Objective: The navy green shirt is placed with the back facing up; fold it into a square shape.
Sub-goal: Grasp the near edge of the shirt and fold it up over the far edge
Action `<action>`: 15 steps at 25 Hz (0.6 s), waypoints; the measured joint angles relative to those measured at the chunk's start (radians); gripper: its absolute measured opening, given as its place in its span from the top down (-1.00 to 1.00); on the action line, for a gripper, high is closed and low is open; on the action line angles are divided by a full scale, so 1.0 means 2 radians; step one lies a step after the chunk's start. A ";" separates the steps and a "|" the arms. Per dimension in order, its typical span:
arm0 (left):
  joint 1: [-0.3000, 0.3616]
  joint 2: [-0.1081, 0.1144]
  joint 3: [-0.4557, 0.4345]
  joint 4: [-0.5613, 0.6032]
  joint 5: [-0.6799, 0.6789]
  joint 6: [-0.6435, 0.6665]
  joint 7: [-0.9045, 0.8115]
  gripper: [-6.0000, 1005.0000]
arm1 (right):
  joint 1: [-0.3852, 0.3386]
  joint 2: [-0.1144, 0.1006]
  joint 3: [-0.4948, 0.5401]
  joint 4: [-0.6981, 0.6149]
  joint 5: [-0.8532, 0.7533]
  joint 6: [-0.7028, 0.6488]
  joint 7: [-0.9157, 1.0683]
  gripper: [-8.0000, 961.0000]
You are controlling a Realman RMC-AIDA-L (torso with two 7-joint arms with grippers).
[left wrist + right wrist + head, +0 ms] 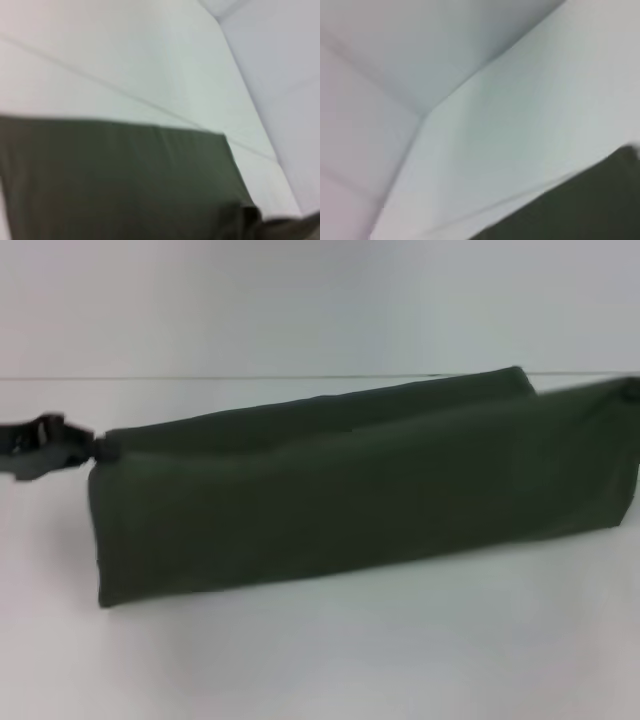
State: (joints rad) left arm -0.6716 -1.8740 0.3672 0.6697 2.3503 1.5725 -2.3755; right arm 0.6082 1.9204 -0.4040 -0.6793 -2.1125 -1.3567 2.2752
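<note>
Navy green shirt (365, 490): the garment is folded into a long band and stretched across the white table (320, 660), spanning from the left side of the head view to its right edge. The near lower edge hangs straight and slopes upward toward the right. A second fabric layer lies behind the front panel, and its top edge shows as a ridge along the far side.

Left gripper (92, 450): located at the band's upper left corner, touching the fabric where it bunches to a point. The gripper is clamped on that corner. The left wrist view shows the shirt (115, 180) as a flat dark panel with the white table (150, 60) beyond it.

Right gripper: at the right edge of the head view; it is closed on the fabric. The right wrist view shows one dark corner of the shirt (580, 210) against the white surface (520, 115).
</note>
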 joint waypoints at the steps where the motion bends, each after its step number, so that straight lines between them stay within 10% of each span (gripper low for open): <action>1: -0.006 -0.001 0.003 -0.010 0.001 -0.024 -0.001 0.97 | 0.009 0.009 -0.006 0.006 0.001 0.039 -0.009 0.94; 7: -0.028 -0.016 0.026 -0.056 0.003 -0.164 -0.002 0.97 | 0.063 0.045 -0.074 0.053 0.000 0.263 -0.048 0.94; 15: -0.025 -0.050 0.038 -0.041 0.002 -0.262 -0.005 0.96 | 0.104 0.062 -0.141 0.068 0.002 0.394 -0.048 0.92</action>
State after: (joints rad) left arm -0.7223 -1.9735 0.4436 0.5875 2.3536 1.0477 -2.3859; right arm 0.8161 2.0442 -0.6850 -0.5433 -2.1091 -0.5686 2.1792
